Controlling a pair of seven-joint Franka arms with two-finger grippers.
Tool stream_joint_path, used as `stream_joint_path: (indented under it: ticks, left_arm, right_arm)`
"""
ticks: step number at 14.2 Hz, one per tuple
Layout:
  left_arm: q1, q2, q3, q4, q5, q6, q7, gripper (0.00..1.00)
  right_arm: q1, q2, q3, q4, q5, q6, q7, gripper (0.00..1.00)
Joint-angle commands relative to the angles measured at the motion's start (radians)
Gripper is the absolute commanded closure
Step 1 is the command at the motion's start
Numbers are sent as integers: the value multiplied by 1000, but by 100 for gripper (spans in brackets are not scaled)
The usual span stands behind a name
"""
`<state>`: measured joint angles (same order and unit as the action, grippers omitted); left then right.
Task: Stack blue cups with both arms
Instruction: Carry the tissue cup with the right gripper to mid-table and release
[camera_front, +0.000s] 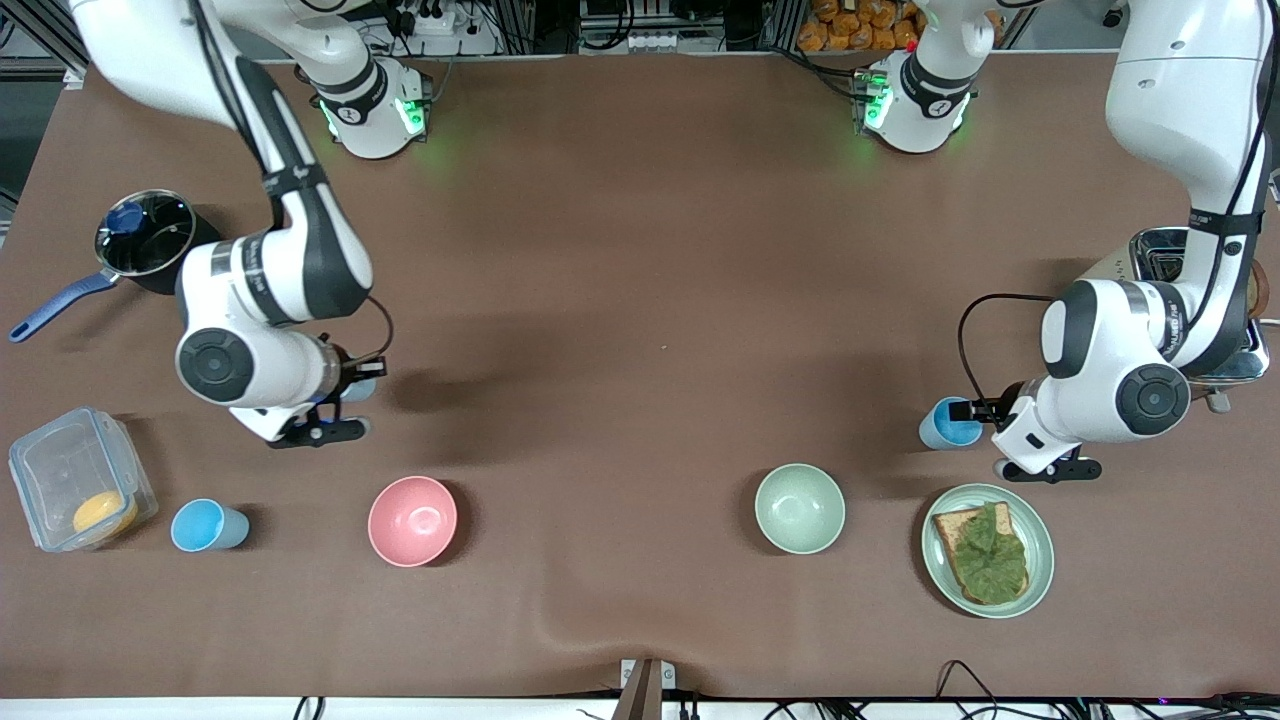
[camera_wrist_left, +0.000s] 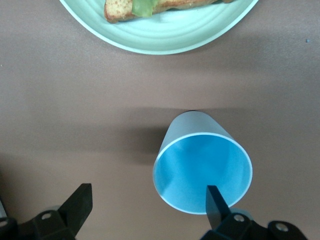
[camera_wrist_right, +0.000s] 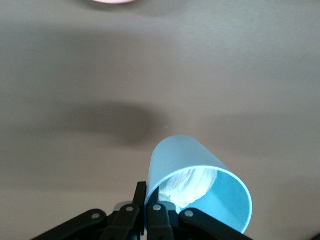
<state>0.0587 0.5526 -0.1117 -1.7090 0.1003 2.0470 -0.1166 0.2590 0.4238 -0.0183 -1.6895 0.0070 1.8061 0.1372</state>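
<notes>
From the front, the right gripper (camera_front: 350, 385) is mostly hidden under its own wrist, and only a sliver of the blue cup (camera_front: 362, 388) it carries peeks out. The right wrist view settles it: the fingers (camera_wrist_right: 150, 207) are pinched on the rim of that cup (camera_wrist_right: 200, 195), one inside, one outside, with a whitish patch showing inside, and the cup is held up above the brown table (camera_wrist_right: 75, 75).

The left gripper (camera_wrist_left: 150, 210) is spread wide. One finger (camera_wrist_left: 215, 202) dips inside a second blue cup (camera_wrist_left: 202, 170), the other stands clear of its wall; this cup (camera_front: 945, 424) stands just beside the green plate (camera_front: 1040, 560) of toast.

A third blue cup (camera_front: 205, 526) stands well apart from both grippers, beside the plastic box (camera_front: 70, 480).
</notes>
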Motion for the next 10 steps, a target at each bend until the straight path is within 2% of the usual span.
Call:
stream_joint_path:
  ticks: [1,4,7,9,10]
  left_arm:
    - [10,32,-6,26,15,39,17,0]
    - [3,63,-6,52,15,41,17,0]
    - [1,70,-6,52,15,42,15,0]
    - [1,72,-6,52,15,47,15,0]
    - [3,76,-8,52,15,62,15,0]
  right_arm:
    - [112,7,-5,36,62,-25,175,100]
    - [210,44,-5,65,206,16,358,100]
    - [313,98,-5,73,296,152,529,100]
    - [376,137,-5,74,335,261,591,100]
    - [396,159,-5,77,382,313,617,100]
